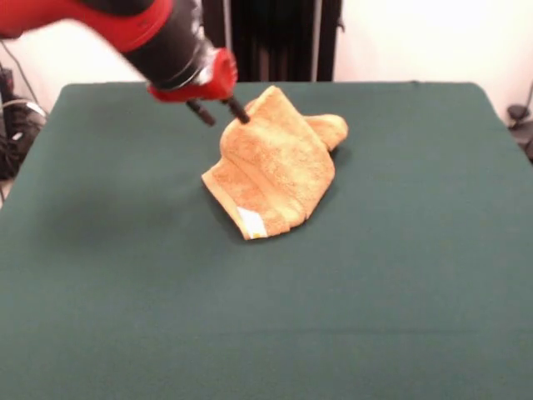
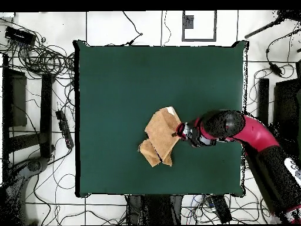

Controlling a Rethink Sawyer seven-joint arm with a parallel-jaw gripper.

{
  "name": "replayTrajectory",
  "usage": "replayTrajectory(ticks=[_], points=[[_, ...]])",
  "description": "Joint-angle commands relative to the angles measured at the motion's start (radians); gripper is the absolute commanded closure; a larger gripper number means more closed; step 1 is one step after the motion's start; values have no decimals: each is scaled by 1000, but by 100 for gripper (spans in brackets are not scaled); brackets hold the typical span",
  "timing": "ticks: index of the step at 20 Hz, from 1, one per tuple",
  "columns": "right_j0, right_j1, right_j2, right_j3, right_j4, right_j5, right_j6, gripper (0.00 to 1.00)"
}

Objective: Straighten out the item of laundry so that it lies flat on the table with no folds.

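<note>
One tool (image 1: 218,111) from the front, two dark fingers (image 1: 236,109) slightly apart, one tip hovering above the raised top edge of one towel (image 1: 271,167); not gripping. Towel bunched and folded mid-tabletop (image 1: 400,275), white label (image 1: 251,222) at near corner. From overhead: one tool (image 2: 179,133) at the towel's (image 2: 160,136) edge, one green tabletop (image 2: 117,88).
</note>
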Motion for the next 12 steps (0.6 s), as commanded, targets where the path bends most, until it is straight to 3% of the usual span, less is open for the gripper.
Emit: replayTrajectory(ticks=[1, 7, 12], points=[[-49, 309, 125, -170, 15, 81, -481, 0], [-78, 418, 115, -261, 12, 85, -534, 0], [-110, 443, 118, -231, 58, 104, -504, 0]])
